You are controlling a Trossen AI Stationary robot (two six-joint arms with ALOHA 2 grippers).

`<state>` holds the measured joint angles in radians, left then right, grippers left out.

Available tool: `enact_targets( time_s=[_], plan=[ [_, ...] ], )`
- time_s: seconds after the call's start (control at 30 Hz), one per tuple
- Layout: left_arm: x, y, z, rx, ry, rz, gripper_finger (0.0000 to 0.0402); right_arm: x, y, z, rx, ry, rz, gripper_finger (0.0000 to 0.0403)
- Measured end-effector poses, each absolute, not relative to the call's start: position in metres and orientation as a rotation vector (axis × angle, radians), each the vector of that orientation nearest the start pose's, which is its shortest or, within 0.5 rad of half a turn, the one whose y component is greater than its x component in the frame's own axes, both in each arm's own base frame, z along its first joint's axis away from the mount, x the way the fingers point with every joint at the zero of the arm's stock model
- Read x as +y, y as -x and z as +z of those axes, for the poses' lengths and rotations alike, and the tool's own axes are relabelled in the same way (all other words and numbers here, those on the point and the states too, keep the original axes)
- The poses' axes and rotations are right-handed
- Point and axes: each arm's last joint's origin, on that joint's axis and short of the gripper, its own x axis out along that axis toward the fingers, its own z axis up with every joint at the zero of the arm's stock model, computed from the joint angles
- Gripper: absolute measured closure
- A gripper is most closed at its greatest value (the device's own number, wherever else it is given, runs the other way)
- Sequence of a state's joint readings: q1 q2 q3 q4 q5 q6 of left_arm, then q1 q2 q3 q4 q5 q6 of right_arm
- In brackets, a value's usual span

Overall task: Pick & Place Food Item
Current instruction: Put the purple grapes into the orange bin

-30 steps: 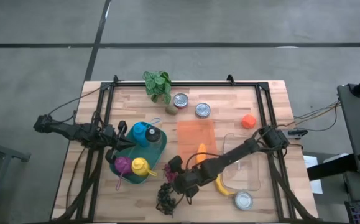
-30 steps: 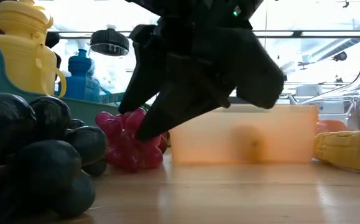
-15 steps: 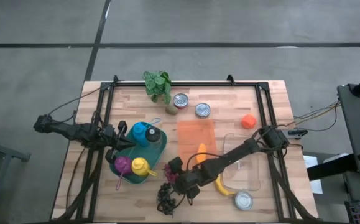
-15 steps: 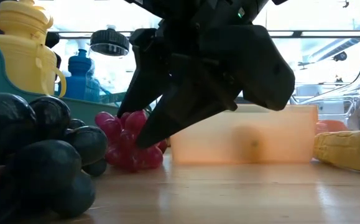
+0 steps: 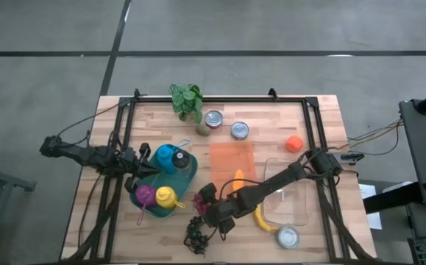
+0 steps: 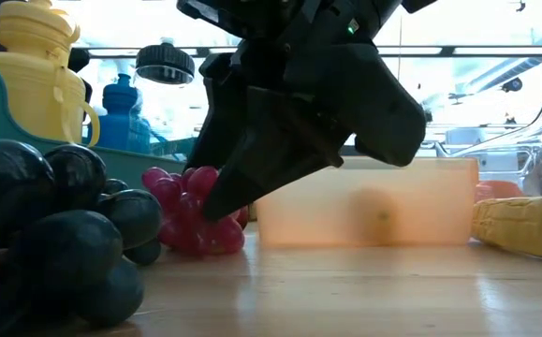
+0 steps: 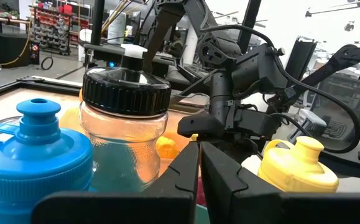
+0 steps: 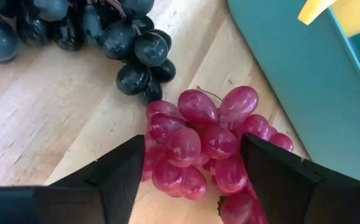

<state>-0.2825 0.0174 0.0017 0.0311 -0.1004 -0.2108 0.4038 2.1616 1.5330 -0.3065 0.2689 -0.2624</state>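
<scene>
- Your right gripper [image 8: 189,163] has its jaws spread, straddling the red grapes [image 8: 211,140] on the desk [image 8: 55,118]; whether they touch is unclear.
- Left gripper [image 7: 199,163]: jaws pressed together, empty, by the teal tray [image 5: 187,177].
- Grapes' near side is partly hidden in the low view.
- Black grapes [image 8: 105,28] at 10 o'clock of the red; the tray just beside at 2 o'clock.

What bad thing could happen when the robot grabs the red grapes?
The right gripper straddles the red grapes, fingers open. Closing might pinch only a few grapes, so the bunch could slip or dangle. The black grapes and the teal tray lie close by, so a finger could bump them.
</scene>
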Motion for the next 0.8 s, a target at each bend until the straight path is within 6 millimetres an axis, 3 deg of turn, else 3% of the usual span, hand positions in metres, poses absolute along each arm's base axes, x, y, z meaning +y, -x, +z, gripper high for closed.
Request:
enact_targets(
  time_s=[0.27,0.8],
  plan=[
    [-0.0247,-0.0954,0.1657,0.004,0.213,-0.183,0.0380,0.1725,-0.4236,0.1503,0.867,0.553,0.238,0.0220],
    [-0.0247,-0.0954,0.1658,0.004,0.213,-0.183,0.0380,0.1715,-0.4242,0.1505,0.871,0.478,0.201,0.0324]
  ],
)
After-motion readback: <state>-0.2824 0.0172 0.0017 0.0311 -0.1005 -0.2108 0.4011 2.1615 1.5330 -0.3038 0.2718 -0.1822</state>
